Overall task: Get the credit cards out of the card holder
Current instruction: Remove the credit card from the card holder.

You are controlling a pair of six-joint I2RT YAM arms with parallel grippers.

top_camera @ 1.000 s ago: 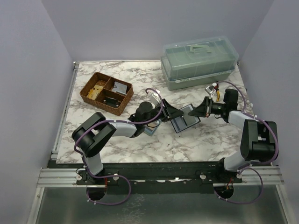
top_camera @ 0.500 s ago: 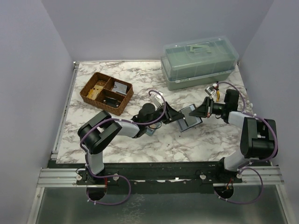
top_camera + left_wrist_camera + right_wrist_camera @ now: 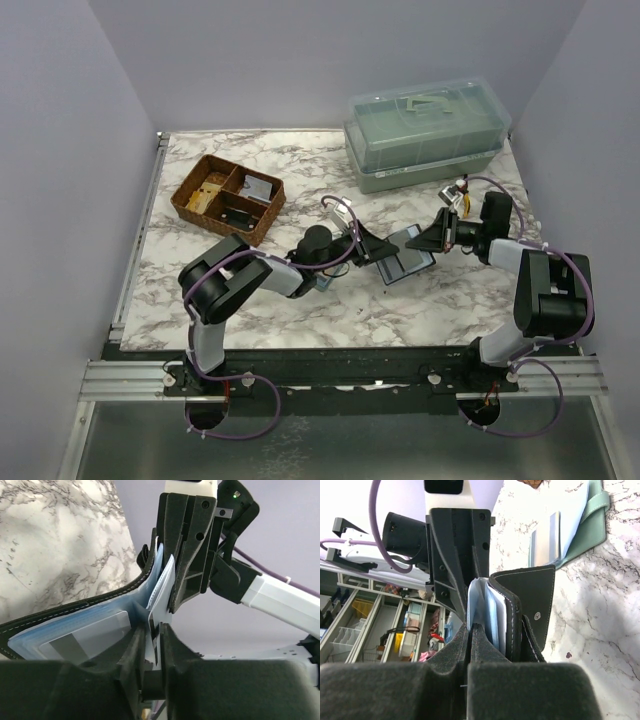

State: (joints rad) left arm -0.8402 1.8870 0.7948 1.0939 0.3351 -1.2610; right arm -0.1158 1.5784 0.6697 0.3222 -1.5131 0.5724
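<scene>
A white marble table [image 3: 200, 290] sits between pale purple walls [image 3: 60, 150]. In the middle, the right gripper [image 3: 427, 240] is squeezed tight on the black card holder [image 3: 406, 263] from 3 o'clock. The left gripper [image 3: 380, 250] hugs a pale card [image 3: 162, 585] from 9 o'clock; I cannot tell if it pinches

The card holder [image 3: 405, 262] is black outside with pale stitching along its edge and grey-blue inside. The credit cards [image 3: 161, 587] are pale blue-grey. The table [image 3: 300, 310] is white marble veined in grey, with a brown wicker tray [image 3: 215, 226] toward its far left corner and a translucent pale green box [image 3: 425, 130] at its far right corner.
</scene>
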